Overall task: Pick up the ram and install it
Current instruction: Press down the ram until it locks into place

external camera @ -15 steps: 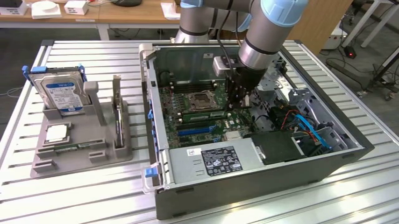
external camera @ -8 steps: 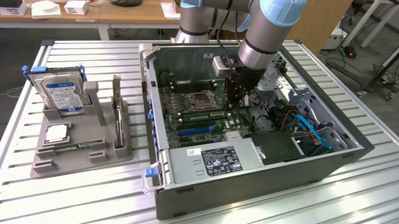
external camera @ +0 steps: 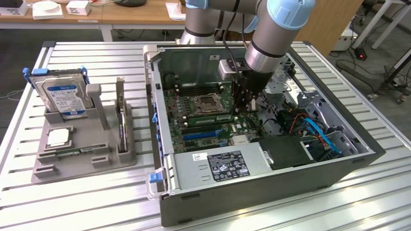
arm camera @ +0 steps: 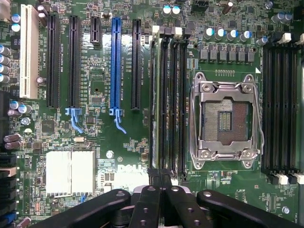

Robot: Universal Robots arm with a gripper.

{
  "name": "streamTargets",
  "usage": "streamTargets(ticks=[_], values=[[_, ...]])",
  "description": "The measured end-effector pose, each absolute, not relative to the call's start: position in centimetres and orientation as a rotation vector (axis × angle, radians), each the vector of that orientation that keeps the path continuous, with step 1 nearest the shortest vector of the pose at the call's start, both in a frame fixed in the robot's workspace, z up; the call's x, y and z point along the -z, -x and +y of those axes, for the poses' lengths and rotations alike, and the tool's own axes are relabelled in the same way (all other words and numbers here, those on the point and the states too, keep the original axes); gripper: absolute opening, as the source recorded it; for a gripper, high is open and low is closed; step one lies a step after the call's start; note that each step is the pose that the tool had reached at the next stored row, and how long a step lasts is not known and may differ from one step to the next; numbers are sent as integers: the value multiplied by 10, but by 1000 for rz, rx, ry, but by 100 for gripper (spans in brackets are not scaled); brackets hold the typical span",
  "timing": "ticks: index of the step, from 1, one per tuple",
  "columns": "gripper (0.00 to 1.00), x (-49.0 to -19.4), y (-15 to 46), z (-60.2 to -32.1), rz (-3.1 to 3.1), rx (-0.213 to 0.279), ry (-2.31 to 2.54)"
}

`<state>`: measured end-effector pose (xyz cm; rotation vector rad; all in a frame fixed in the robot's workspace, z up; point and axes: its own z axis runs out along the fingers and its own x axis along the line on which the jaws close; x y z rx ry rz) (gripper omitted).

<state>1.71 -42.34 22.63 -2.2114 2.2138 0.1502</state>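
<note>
The ram (arm camera: 153,99) is sitting edge-up in the memory slot (arm camera: 164,102) beside the empty processor socket (arm camera: 224,121), and we are seeing the gripper (arm camera: 160,183) pressing on its end with fingers together, seating unconfirmed.

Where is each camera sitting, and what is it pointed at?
Exterior view: off the arm, above the slatted metal table, looking down into the open computer case; the silver-and-blue arm shows.
Wrist view: on the wrist, facing straight down at the green motherboard; the shut black jaws show.
Both share the silver processor socket.
</note>
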Motion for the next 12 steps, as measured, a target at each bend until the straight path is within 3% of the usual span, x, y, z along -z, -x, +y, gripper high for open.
streamTargets(ticks=[12], values=[[9, -225, -17, -423, 2214, -150, 2211]])
